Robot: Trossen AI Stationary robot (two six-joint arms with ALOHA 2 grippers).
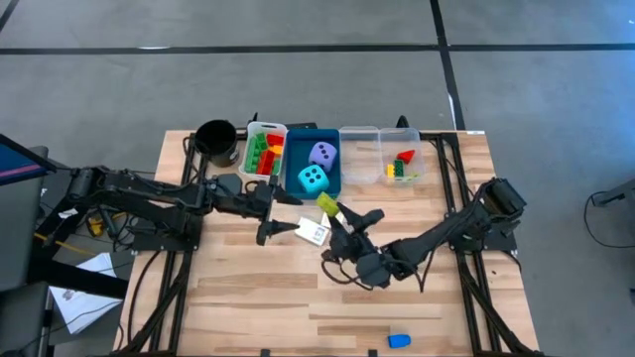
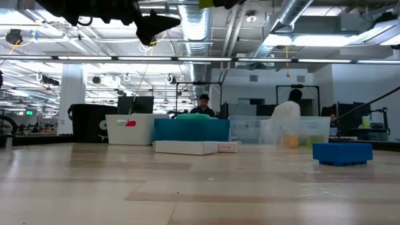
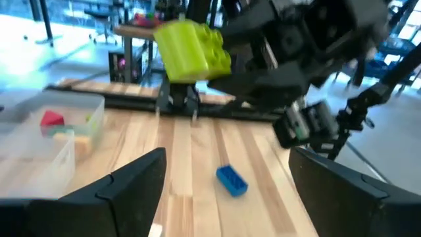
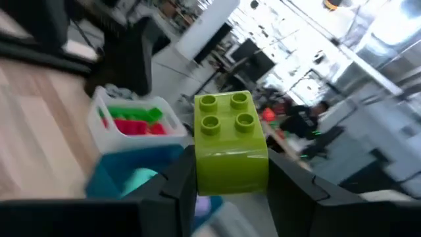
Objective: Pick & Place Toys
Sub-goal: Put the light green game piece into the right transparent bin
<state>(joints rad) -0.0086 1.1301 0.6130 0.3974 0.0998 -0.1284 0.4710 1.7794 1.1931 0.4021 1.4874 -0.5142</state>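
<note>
Fingers of the right gripper (image 4: 227,187) are clamped on a yellow-green brick (image 1: 326,204), held in the air just near of the blue tray (image 1: 298,178), probably so it can be carried over a tray rim. Left gripper (image 1: 270,210) hangs just left of it, fingers spread and empty, a likely handover stance. One blue brick (image 1: 399,340) lies on the counter (image 1: 258,288) at its near edge, well apart.

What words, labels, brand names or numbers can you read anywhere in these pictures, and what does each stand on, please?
None can be read.
Card pack on the table: print on its face, too small to read.
White tray, low view: a red mark, too blurred to read.
Green brick in the right gripper: plain studs, no lettering legible.
</note>
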